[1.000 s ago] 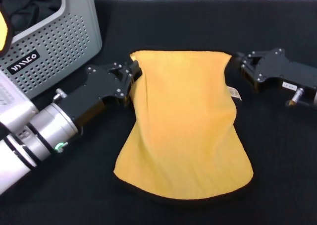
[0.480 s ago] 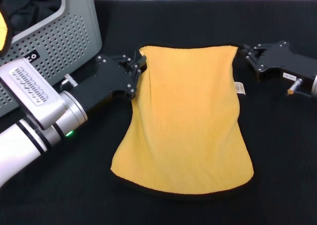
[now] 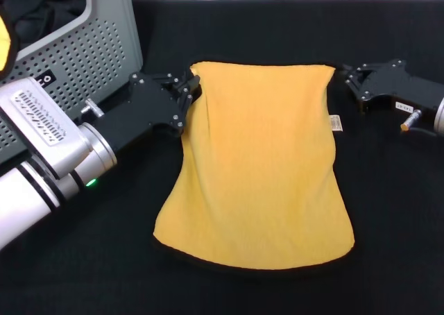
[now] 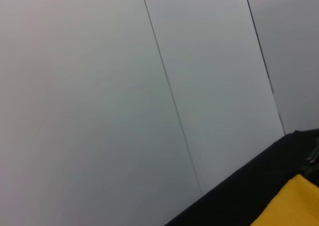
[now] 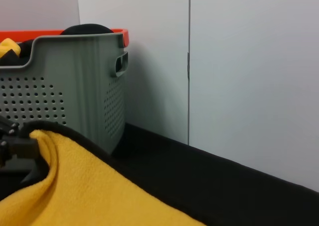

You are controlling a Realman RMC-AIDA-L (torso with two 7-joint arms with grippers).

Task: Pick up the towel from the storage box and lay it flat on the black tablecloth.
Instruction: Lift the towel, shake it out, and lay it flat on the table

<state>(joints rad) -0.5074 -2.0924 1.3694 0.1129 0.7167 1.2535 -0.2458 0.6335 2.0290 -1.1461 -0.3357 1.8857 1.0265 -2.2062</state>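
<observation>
Starting at your far left, the storage box (image 3: 83,51) sits at the back corner of the black tablecloth (image 3: 229,30) that covers the table, with a dark garment (image 3: 41,10) inside it. Just right of the box, your left hand (image 3: 189,93) is clamped on the towel's far left corner, fingers pinched together over the black trim. The towel (image 3: 260,169) is yellow side up over the middle of the cloth, its far edge held up off the table, wider at the near edge, its small white tag (image 3: 336,123) on the right side. At the far right corner, your right hand (image 3: 345,79) grips the towel's edge.
</observation>
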